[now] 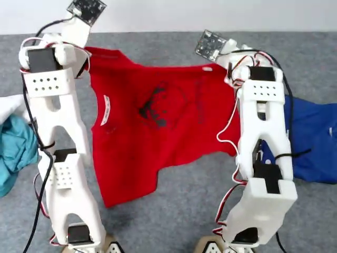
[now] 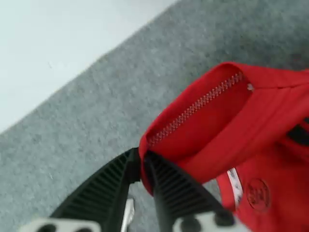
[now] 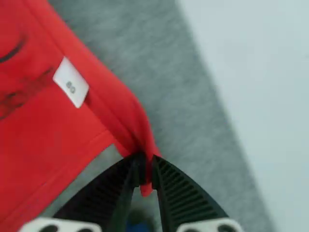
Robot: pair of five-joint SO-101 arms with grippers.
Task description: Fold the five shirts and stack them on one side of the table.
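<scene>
Both jaws tight on red shirt (image 2: pixel 227 116)

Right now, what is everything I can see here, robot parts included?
red shirt: one, red, spread over the middle of the table
blue shirt: one, blue, right side of the table
teal shirt: one, teal, bunched at the left edge
white cloth: one, white, left edge, just beyond the teal shirt
table: one, grey top, under everything
left gripper: one, black, shut on the red shirt's far left corner
right gripper: one, black, shut on its far right corner
</scene>
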